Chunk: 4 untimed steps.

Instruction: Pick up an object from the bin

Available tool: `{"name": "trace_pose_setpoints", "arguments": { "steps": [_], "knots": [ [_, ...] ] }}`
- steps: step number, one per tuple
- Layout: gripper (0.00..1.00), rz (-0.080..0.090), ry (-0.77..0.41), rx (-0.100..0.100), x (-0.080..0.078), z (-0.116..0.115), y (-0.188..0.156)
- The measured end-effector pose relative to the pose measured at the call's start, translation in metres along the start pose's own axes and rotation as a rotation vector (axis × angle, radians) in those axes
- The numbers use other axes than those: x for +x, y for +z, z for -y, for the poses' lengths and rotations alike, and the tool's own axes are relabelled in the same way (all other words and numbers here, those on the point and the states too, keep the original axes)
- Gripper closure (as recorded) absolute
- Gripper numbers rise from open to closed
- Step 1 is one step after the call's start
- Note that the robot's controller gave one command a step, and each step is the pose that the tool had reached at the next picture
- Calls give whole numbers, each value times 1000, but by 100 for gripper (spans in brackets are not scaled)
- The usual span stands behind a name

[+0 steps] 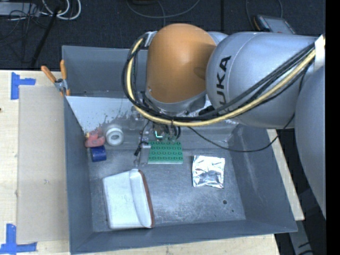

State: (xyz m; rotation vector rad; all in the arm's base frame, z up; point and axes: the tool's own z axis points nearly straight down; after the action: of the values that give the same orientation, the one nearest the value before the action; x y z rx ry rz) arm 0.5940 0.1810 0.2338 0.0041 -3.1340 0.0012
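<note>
Orange wrist cover (175, 62) sits highest, closest to the lens. Silver arm link (249, 78), marked KUKA, comes in from the right. Black and yellow cables (129, 73) loop round the cover. Cover and link together hide the upper middle of the bin (186, 209).

Gripper (151, 142) hangs below the cover, low in the bin, just left of centre. Its dark lower end is at the upper left corner of the green studded plate (166, 153); touching or just above, cannot tell. Gripper opening, wide or narrow: cannot tell, since the cover and wrist hardware shade it.

Green studded plate: flat on the bin floor, about mid-bin, long side running left to right, upper edge tucked under the wrist.

Other contents:
- foil packet (208, 171): crumpled silver, roughly square, flat on the floor, right of the plate and slightly lower; near it, not touching.
- white pad (125, 201): brown edge along its right side, lower left of the floor, below the plate, apart from it.
- white roll (113, 136): small ring, left of the gripper, at the foot of the back slope.
- pink piece (94, 139): just left of the roll, touching or nearly so.
- blue piece (98, 154): just below the pink piece.

Bin floor shows a pale dusty speckle between the items.
</note>
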Motion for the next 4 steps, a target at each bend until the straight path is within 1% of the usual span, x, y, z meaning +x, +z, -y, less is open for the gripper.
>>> {"name": "trace_pose_setpoints", "arguments": {
  "steps": [1,2,3,4],
  "knots": [
    [0,2,-239,2,9,67,71],
    [0,1,-755,0,9,61,163],
    [0,11,-685,-1,9,-38,164],
    [100,10,-676,1,8,-33,164]
  ]
}}
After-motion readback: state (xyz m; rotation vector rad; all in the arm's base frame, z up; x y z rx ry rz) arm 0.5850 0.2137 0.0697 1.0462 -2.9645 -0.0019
